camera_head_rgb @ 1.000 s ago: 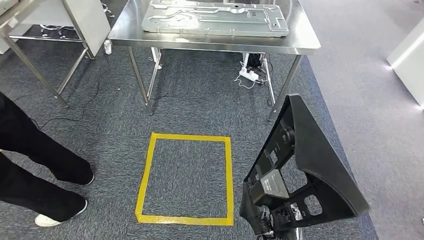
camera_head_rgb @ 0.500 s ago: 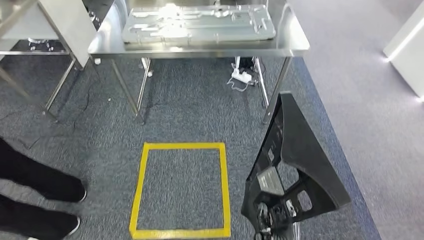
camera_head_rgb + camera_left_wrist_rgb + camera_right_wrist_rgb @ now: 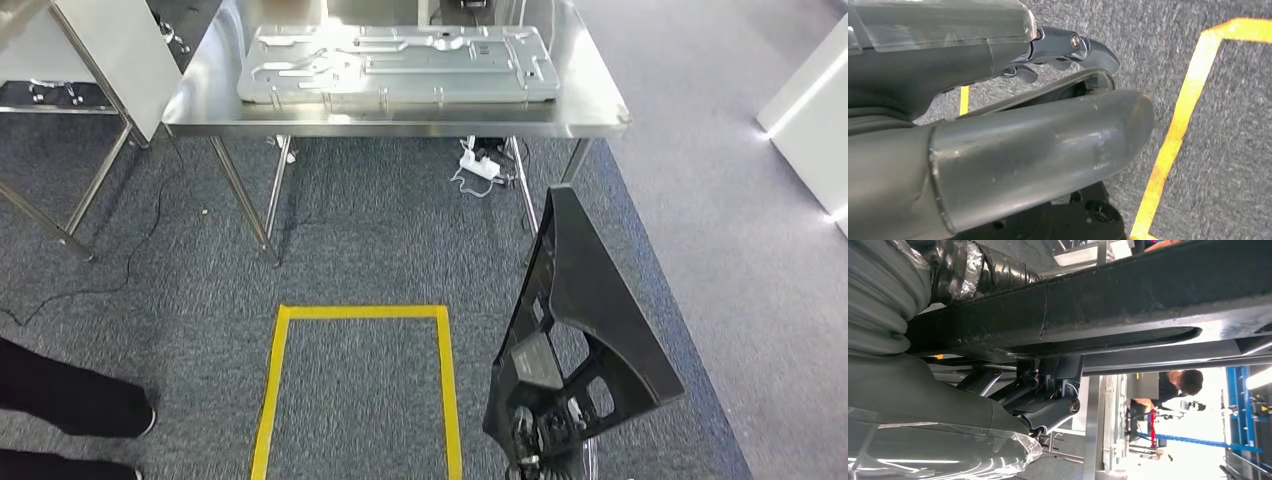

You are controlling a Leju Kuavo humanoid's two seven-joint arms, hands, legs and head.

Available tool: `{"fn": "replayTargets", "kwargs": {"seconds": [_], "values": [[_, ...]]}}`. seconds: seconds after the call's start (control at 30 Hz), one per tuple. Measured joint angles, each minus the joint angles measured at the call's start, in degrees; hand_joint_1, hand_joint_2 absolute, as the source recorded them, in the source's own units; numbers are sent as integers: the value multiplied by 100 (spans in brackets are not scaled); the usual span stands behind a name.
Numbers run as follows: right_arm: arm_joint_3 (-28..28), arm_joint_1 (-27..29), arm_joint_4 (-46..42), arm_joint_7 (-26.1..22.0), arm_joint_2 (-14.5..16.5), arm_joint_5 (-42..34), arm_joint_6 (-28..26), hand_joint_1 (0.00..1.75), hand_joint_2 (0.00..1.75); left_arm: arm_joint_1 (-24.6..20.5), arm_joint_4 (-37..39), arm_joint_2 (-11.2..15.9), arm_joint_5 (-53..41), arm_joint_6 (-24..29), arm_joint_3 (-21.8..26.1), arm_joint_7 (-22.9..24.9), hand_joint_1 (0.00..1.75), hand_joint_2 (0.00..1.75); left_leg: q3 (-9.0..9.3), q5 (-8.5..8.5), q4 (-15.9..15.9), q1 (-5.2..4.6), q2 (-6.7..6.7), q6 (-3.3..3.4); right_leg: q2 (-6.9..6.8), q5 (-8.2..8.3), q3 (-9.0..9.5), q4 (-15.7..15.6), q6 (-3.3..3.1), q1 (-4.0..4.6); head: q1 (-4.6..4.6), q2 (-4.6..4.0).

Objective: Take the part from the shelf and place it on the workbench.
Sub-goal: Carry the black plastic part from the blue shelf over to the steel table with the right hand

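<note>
- The part (image 3: 585, 330), a black frame with cut-outs, is carried upright at the robot's right side, low in the head view, above the carpet and well short of the table (image 3: 590, 110).
- Judging from this, the pick from the shelf is done; reaching the table and setting the part down are left.
- The right hand (image 3: 1043, 390) grips the part's black bar, dark fingers (image 3: 1048, 405) curled under it.
- The left hand (image 3: 1013, 115) holds nothing that I can see; its fingers (image 3: 1083, 47) are open, above the floor beside yellow tape (image 3: 1173, 135).
- A grey metal panel (image 3: 400, 60) lies on the table; a person's shoe (image 3: 90, 400) is at the left.
</note>
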Motion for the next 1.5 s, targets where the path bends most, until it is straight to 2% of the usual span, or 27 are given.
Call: {"fn": "replayTargets", "kwargs": {"seconds": [0.03, 0.07, 0.13, 0.2, 0.3, 0.33, 0.4, 0.47, 0.5, 0.53, 0.57, 0.63, 0.7, 0.8, 0.87, 0.9, 0.97, 1.0, 1.03, 1.07, 1.13, 1.17, 1.23, 1.3, 1.37, 1.43, 1.5], "values": [[0, 1, 7, 3, -4, -9, -11, 175, 175, 5, 0, 0, -1, 0, 1, 7, 0, 0, 94, -71, -1, 2, -3, -8, -8, -33, -79, -100, 1, -5, 1, -1], [0, 1, 11, 6, -9, -19, -20, 175, 175, 9, 0, 0, -2, 0, 1, 14, 0, 0, 196, -149, -3, 5, -5, -19, -17, 81, -94, -333, -7, -6, 1, -1], [0, 4, 21, 9, -19, -31, -26, 175, 175, 11, 0, -1, -8, 0, 3, 22, 0, 0, 385, -306, -5, 2, -2, -52, -43, 703, -40, -936, -54, 10, -2, -1], [7, 9, 35, 51, -31, -34, -36, 175, 175, -8, 0, -1, -13, -1, 3, 30, 0, 0, 535, -427, -34, -8, -2, -121, -56, 1126, 27, -1262, -135, 48, -4, -1], [31, 20, 46, 125, -38, -62, -35, 175, 175, -30, -2, 3, -15, -5, 4, 41, 0, 0, 654, -378, 51, -18, -3, -234, -21, 1094, 225, -1377, -270, 54, -7, 0], [37, 20, 46, 136, -39, -71, -32, 175, 175, -33, -3, 4, -16, -9, 4, 42, 0, 0, 580, -341, 228, -14, -4, -250, -17, 1070, 315, -1423, -314, 46, -10, 0], [52, 16, 49, 222, -42, 14, -101, 175, 175, -39, -4, 7, -18, -15, 4, 48, 0, 0, 210, -430, 831, -2, -10, -263, -30, 995, 473, -1493, -384, 46, -17, 0], [70, 18, 64, 356, -43, 149, -220, 175, 175, -27, -4, 7, -25, -17, 5, 57, 0, 0, -284, -770, 1396, -7, -12, -287, -50, 876, 606, -1510, -420, 62, -20, 0], [80, 22, 76, 400, -44, 178, -255, 175, 175, -15, -4, 8, -29, -18, 5, 63, 0, 0, -464, -938, 1502, -10, -11, -292, -57, 806, 686, -1511, -425, 74, -20, -1], [89, 27, 88, 418, -44, 171, -265, 175, 175, 3, -4, 8, -32, -19, 7, 69, 0, 0, -571, -999, 1444, -15, -10, -286, -58, 729, 783, -1511, -422, 87, -20, -1], [97, 29, 97, 426, -45, 156, -265, 175, 175, 18, -4, 9, -34, -20, 8, 75, 0, 0, -615, -917, 1251, -24, -10, -262, -61, 651, 889, -1511, -417, 101, -20, -1], [107, 23, 113, 423, -45, 110, -265, 175, 175, 52, -8, 17, -34, -21, 15, 85, 0, 0, -618, -293, 688, -70, -19, -165, -69, 490, 1099, -1492, -389, 128, -16, -1], [120, 9, 133, 415, -51, 62, -269, 175, 175, 69, -16, 32, -36, -21, 25, 87, 0, 0, -603, 218, 378, -118, -38, -86, -65, 349, 1209, -1467, -335, 142, -23, -1], [151, -2, 142, 419, -60, 53, -312, 175, 175, 53, -30, 35, -42, -17, 30, 68, 0, 0, -522, 290, 290, -115, -57, -31, -55, 217, 1303, -1508, -247, 152, -30, -1], [168, -8, 143, 451, -67, 111, -369, 175, 175, 32, -40, 34, -43, -15, 31, 54, 0, 0, -441, 289, 178, -74, -75, 13, -51, 69, 1240, -1323, -183, 149, -21, 0], [178, -9, 148, 474, -75, 148, -400, 175, 175, 22, -43, 33, -43, -15, 31, 50, 0, 0, -404, 288, 140, -59, -86, 33, -45, -67, 1102, -1064, -149, 125, -16, 0], [196, -10, 168, 509, -91, 199, -443, 175, 175, 13, -46, 35, -44, -20, 32, 48, 0, 0, -362, 261, 107, -44, -131, 52, -43, -337, 651, -351, -84, 70, -11, 0], [202, -8, 185, 520, -98, 208, -454, 175, 175, 15, -46, 35, -45, -22, 33, 49, 0, 0, -341, 239, 105, -37, -169, 50, -43, -352, 447, -98, -55, 37, -11, -1], [204, -6, 199, 525, -104, 212, -456, 175, 175, 17, -46, 34, -47, -25, 34, 49, 0, 0, -313, 213, 105, -27, -220, 38, -42, -241, 326, -35, -32, 8, -11, -1], [205, -4, 211, 527, -109, 217, -456, 175, 175, 19, -46, 33, -48, -25, 35, 50, 0, 0, -273, 188, 105, -15, -277, 22, -35, -15, 314, -192, -16, -17, -11, -1], [207, -5, 227, 527, -120, 227, -456, 175, 175, 19, -46, 29, -49, -26, 37, 50, 0, 0, -188, 134, 103, 8, -393, -26, 108, 524, 507, -888, -10, -49, -10, -1], [209, -5, 233, 527, -124, 231, -456, 175, 175, 10, -46, 27, -49, -26, 39, 50, 0, 0, -162, 110, 105, 14, -451, -59, 214, 677, 612, -1200, -26, -51, -9, -1], [217, -5, 243, 528, -134, 239, -456, 175, 175, -1, -46, 23, -49, -26, 41, 49, 0, 0, -153, 95, 76, 35, -552, -144, 340, 721, 708, -1457, -82, -21, -8, -1], [233, -13, 246, 529, -139, 219, -455, 175, 175, 4, -47, 23, -49, -32, 44, 50, 0, 0, -142, 104, 26, 55, -613, -235, 271, 732, 753, -1540, -168, -13, -9, 0], [264, -25, 254, 528, -140, 179, -475, 175, 175, 13, -49, 27, -44, -50, 54, 54, 0, 0, -193, 1, 163, 45, -459, -278, 187, 778, 823, -1649, -269, -34, -16, 0], [299, -28, 273, 538, -143, 229, -589, 175, 175, 6, -50, 34, -40, -75, 71, 59, 0, 0, -476, -322, 735, 31, -207, -294, 92, 796, 863, -1700, -338, -19, -22, -1], [323, -30, 292, 575, -151, 390, -799, 175, 175, 0, -51, 40, -43, -97, 84, 72, 0, 0, -833, -586, 1402, 30, -107, -315, 5, 778, 869, -1696, -366, 20, -24, -1]]}}
